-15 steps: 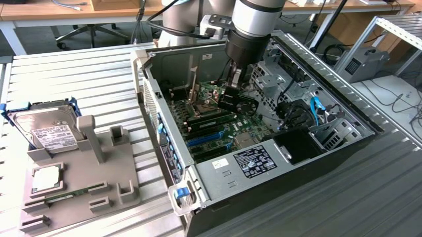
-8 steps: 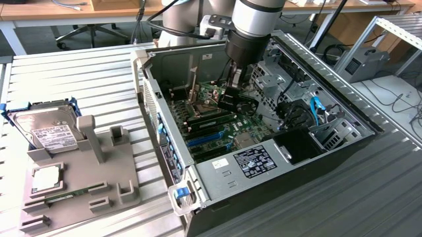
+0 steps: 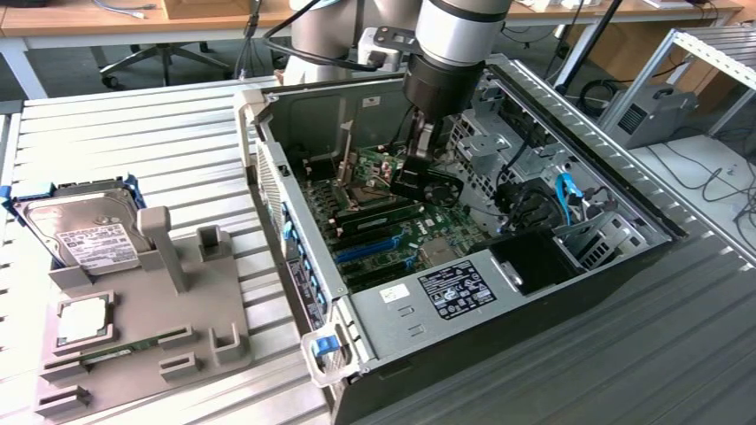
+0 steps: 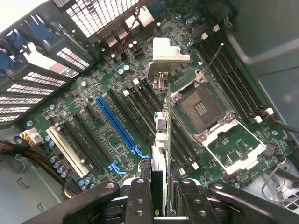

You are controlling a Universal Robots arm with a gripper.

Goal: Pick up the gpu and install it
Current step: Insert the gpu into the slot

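Note:
My gripper (image 3: pixel 413 150) reaches down into the open computer case (image 3: pixel 520 292) and is shut on the gpu (image 3: pixel 410 181), a thin dark card held upright above the motherboard (image 3: pixel 390 239). In the wrist view the gpu (image 4: pixel 161 140) appears edge-on between the two black fingers (image 4: pixel 140 193), with its pale metal end bracket (image 4: pixel 167 53) at the far end. The card hangs over the row of black expansion slots between the long blue slot (image 4: pixel 119 123) and the CPU socket (image 4: pixel 201 109). I cannot tell whether its lower edge touches a slot.
On the exterior view's left, a grey fixture (image 3: pixel 142 328) sits on the slatted table, with a silver hard drive (image 3: pixel 88 230) in a blue frame beside it. Drive cages and cables crowd the case's right side, and a silver-grey power supply sits along its near side.

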